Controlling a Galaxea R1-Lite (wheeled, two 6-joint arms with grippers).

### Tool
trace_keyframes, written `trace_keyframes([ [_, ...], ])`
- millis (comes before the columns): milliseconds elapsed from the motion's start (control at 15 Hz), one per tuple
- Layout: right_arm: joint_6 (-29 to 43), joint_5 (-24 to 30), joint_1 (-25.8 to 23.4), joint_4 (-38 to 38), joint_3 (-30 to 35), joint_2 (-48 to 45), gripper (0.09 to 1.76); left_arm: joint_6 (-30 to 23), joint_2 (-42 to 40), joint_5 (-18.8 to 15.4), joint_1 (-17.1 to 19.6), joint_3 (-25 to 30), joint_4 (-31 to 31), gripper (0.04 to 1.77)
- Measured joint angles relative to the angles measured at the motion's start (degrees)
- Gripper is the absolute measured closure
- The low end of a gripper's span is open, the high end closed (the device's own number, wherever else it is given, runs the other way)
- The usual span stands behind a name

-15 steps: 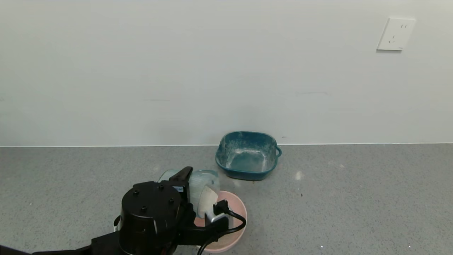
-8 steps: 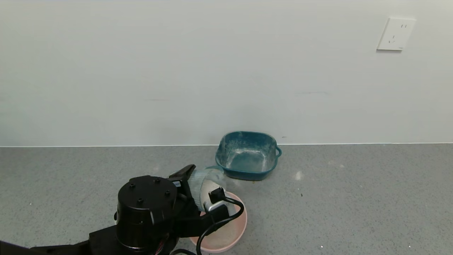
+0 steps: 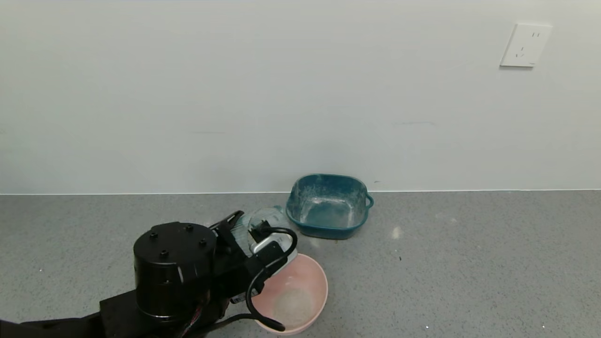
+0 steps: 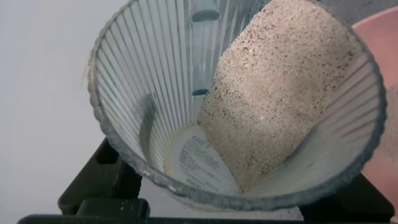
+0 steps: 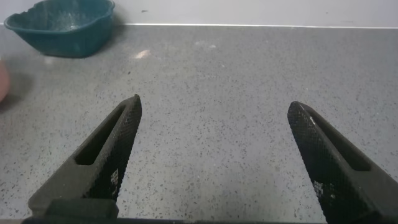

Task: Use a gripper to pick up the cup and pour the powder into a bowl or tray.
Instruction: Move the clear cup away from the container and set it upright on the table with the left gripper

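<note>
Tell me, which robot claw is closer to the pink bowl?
The left. The left claw holds the cup tilted just over the pink bowl. The right claw sits open over bare counter, with the teal tray and the bowl's edge showing at its view's side.

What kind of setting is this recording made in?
Probably a lab or test bench, not a lived-in kitchen: a bare grey speckled counter against a plain white wall with one wall socket, holding only a pink bowl and a dusty teal tray.
</note>
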Motion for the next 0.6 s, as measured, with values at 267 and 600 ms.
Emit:
trace_keyframes([
  [267, 0.0, 0.0, 0.0, 0.0, 0.0, 0.0, 0.14, -5.9, -0.9, -5.7, 5.3, -3.0, 0.0, 0.48],
  [600, 0.0, 0.0, 0.0, 0.0, 0.0, 0.0, 0.14, -19.2, -1.6, -11.9, 12.0, -5.2, 0.0, 0.48],
])
